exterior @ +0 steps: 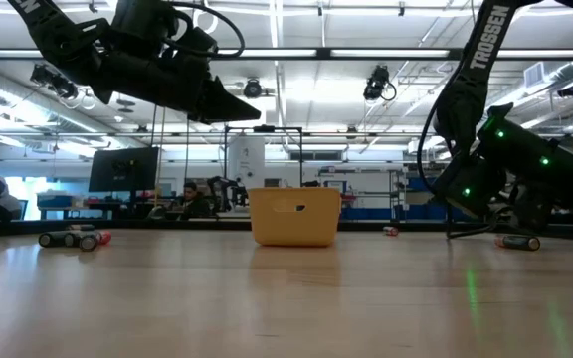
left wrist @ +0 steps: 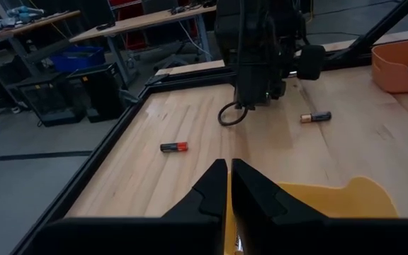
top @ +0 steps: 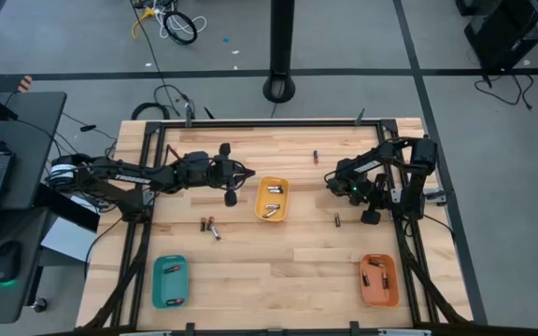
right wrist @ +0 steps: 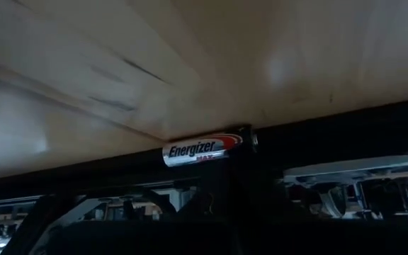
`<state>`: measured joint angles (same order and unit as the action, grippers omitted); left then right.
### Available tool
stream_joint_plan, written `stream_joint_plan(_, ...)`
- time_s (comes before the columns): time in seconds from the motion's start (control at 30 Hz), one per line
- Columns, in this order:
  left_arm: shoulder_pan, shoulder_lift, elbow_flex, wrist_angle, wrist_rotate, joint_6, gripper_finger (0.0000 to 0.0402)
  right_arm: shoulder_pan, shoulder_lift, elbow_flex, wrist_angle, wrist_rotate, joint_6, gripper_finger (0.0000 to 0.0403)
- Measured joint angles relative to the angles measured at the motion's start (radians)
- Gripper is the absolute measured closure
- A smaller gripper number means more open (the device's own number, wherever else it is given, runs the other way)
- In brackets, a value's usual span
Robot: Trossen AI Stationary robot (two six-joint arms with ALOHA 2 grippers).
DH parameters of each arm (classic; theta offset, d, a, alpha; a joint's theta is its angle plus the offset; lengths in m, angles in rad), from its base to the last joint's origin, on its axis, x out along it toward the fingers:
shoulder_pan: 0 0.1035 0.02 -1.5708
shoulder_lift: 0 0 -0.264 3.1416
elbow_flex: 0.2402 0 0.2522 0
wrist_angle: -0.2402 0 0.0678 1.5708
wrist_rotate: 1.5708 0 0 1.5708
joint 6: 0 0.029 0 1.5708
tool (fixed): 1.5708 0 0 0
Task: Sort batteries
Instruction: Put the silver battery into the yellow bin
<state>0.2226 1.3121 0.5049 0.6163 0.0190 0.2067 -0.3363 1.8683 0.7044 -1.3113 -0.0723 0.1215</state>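
Several small batteries lie about the wooden table: one at the far middle [top: 314, 155], one below my right arm [top: 336, 220] [exterior: 517, 241], three at the left [top: 210, 227]. More lie in the yellow tray [top: 271, 199]. My left gripper [left wrist: 229, 168] is shut and hangs above the yellow tray's left rim [left wrist: 331, 198], with nothing visible between its fingers. My right gripper [top: 330, 179] is low over the table, to the right of the yellow tray. A silver and red battery [right wrist: 204, 150] lies crosswise right at its dark front end. My right gripper has the silver and red battery's long side [right wrist: 204, 150] right at its front end, close over the table. The dark picture hides the fingertips, so I cannot tell whether they touch the battery.
A teal tray [top: 169, 280] stands near the front left and an orange tray [top: 379, 278] near the front right, each with batteries in it. A dark frame [top: 269, 121] runs along the table's far edge. Bare wood lies between the two front trays.
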Motion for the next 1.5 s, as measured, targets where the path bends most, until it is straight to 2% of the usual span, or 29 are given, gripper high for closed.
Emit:
stream_joint_plan(0.4, 0.000, 0.000, 0.000, -0.007, -0.009, 0.003, 0.0374, -0.034, 0.089, 0.004, -0.002, -0.007, -0.009, 0.0395)
stream_joint_plan(0.7, 0.000, 0.000, 0.000, 0.000, -0.011, 0.003, 0.0374, 0.010, 0.000, 0.056, -0.003, -0.002, -0.014, 0.0395)
stream_joint_plan(0.93, 0.000, 0.000, 0.000, 0.000, -0.011, 0.002, 0.0374, 0.048, -0.082, 0.179, -0.081, 0.053, 0.011, 0.0395)
stream_joint_plan(1.07, 0.000, 0.000, 0.000, -0.007, -0.011, -0.002, 0.0374, 0.071, -0.170, 0.233, -0.082, -0.042, 0.136, 0.0393)
stream_joint_plan(1.2, 0.000, 0.000, 0.000, -0.016, -0.011, -0.002, 0.0374, 0.109, -0.273, 0.228, -0.022, -0.117, 0.338, 0.0380)
stream_joint_plan(1.37, 0.000, 0.000, 0.000, -0.021, -0.011, -0.002, 0.0374, 0.206, -0.437, 0.154, 0.088, -0.059, 0.674, 0.0378)
stream_joint_plan(1.5, 0.000, 0.000, 0.000, -0.021, -0.011, -0.002, 0.0374, 0.315, -0.558, 0.096, 0.170, 0.047, 0.981, 0.0390)
